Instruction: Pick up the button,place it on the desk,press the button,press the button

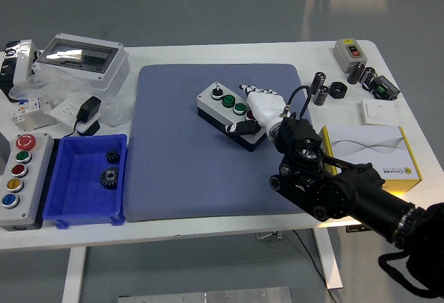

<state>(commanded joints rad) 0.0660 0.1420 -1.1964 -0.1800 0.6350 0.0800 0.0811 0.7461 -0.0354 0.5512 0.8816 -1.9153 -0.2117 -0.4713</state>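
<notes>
A grey button box (223, 102) with a black base lies on the blue mat (173, 157), near its top middle. Its top shows a black knob and two green buttons; its right end is hidden under my hand. My right hand (258, 106), white with black joints, rests on the box's right end, its fingers extended along the box's far side and its thumb down the front side. The black right arm (333, 185) comes in from the lower right. It is unclear whether a finger presses a button. The left arm is out of view.
A blue bin (69, 171) with two black gears sits left of the mat. A long multi-button panel (17, 175) lies at the far left. A clear-lidded enclosure (80, 59), a yellow-white box (368, 152) and small black parts (340, 89) surround the mat.
</notes>
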